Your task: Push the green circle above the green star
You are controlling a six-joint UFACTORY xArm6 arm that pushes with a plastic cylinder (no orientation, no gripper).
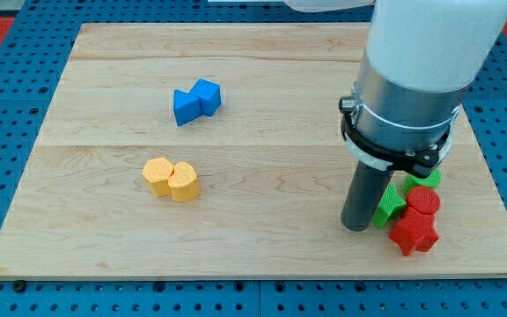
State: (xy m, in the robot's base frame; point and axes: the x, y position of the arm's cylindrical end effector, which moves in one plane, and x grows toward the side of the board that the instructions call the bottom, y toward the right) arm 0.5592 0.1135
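Camera view: my tip (356, 226) touches green star (391, 204).

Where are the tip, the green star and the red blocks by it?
my tip (356, 227): camera view, rod's lower end.
green star (391, 204): camera view, its left visible part beside the rod.
red cylinder (423, 201): camera view, top face.
red star (413, 234): camera view, top face.

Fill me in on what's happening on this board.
The arm's rod has my tip down on the wooden board, just to the view's left of a tight cluster: green star, green circle partly hidden behind the arm, red circle and red star. The blue blocks and yellow blocks sit apart, untouched.
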